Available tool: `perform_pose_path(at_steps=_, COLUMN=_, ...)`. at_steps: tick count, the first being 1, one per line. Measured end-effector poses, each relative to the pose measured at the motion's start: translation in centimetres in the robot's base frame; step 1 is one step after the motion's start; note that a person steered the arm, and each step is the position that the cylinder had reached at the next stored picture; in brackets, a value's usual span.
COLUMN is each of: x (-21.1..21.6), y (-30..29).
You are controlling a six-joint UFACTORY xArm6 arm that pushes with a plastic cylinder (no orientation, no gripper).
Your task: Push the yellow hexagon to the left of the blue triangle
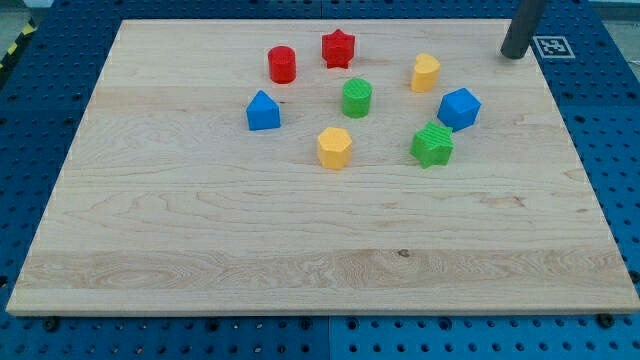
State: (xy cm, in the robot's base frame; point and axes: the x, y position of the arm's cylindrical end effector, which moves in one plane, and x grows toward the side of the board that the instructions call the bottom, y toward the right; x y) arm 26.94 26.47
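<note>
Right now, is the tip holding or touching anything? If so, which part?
Nothing is held. My tip sits at the view's top right, apart from every block; the nearest is the blue block, not the yellow hexagon.

A pale wooden desk (pixel 300 250) lies on a blue perforated base (pixel 40 100), with a black-and-white marker tag (pixel 553 46) at the view's top right.

Yellow hexagon block (pixel 334 147) lying to the view's right of and below the blue triangle block (pixel 263 111), green cylinder block (pixel 357 98) above the hexagon, all on the wooden board (pixel 200 250)
</note>
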Motion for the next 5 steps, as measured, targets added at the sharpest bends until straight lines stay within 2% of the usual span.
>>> perform_pose_path(at_steps=5, x=0.05, y=0.1)
